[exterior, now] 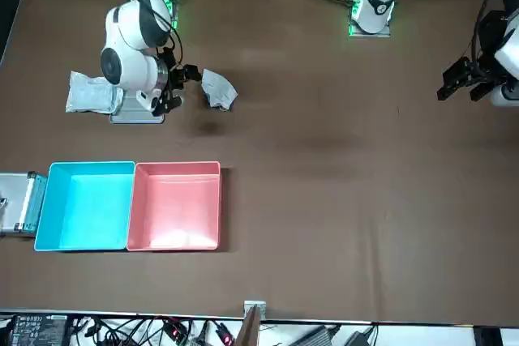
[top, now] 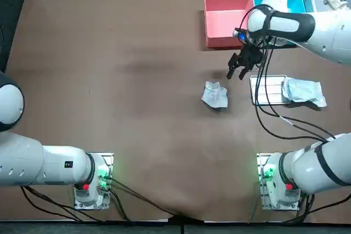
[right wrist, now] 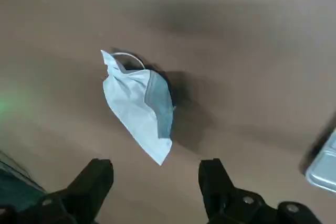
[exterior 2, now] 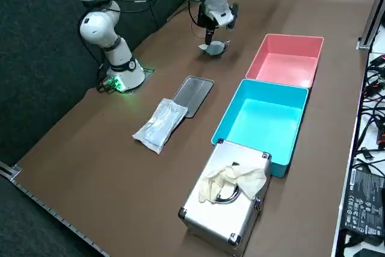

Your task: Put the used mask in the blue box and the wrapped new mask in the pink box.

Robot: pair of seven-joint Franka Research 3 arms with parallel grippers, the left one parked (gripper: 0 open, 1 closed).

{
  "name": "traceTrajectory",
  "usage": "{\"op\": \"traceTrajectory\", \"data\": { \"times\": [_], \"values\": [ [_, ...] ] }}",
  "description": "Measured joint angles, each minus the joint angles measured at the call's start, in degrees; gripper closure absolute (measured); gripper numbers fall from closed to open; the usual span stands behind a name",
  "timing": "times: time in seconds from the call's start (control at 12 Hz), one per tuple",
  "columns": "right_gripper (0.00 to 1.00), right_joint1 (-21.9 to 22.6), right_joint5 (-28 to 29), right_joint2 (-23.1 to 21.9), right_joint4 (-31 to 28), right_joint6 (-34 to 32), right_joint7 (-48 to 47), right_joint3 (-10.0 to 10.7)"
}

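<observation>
The used mask (top: 215, 95) lies crumpled on the brown table, also seen as a folded pale blue mask (right wrist: 140, 103) in the wrist view and as the same mask (exterior: 218, 90) from the front. My right gripper (top: 237, 72) hangs open above the table, a little to the mask's far right, with nothing between its fingers (right wrist: 94, 183). The wrapped new mask (top: 303, 91) lies in its clear wrapper to the right, beside a metal tray (top: 268, 90). The pink box (top: 226, 19) and the blue box (exterior: 85, 203) stand side by side at the far edge, both holding nothing.
A silver metal case (exterior 2: 227, 200) with a pale glove (exterior 2: 231, 179) on its lid stands beside the blue box (exterior 2: 263, 121). Cables trail from my right arm over the metal tray (exterior 2: 192, 95). The parked left arm (top: 33, 163) sits at the near left.
</observation>
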State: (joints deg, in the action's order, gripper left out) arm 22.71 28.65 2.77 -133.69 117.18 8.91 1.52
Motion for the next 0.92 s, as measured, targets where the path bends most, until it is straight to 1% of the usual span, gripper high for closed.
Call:
{"op": "traceTrajectory", "data": {
  "times": [0.17,0.25,0.33,0.42,0.58,0.75,0.92],
  "values": [
    [0.0,1.0,1.2,1.9,-0.1,2.0,0.1,0.0],
    [0.02,2.6,1.8,4.0,-0.1,5.2,0.1,0.0],
    [0.02,3.5,1.9,5.1,-0.1,6.4,0.1,0.0],
    [0.02,4.3,1.9,6.2,-0.1,7.1,0.1,0.0],
    [0.07,5.3,1.9,7.9,-0.1,8.2,0.7,0.0],
    [0.11,5.8,2.0,9.2,-0.1,9.3,2.5,0.0],
    [0.11,6.0,2.0,10.2,-0.1,10.0,3.4,0.0]
  ]
}}
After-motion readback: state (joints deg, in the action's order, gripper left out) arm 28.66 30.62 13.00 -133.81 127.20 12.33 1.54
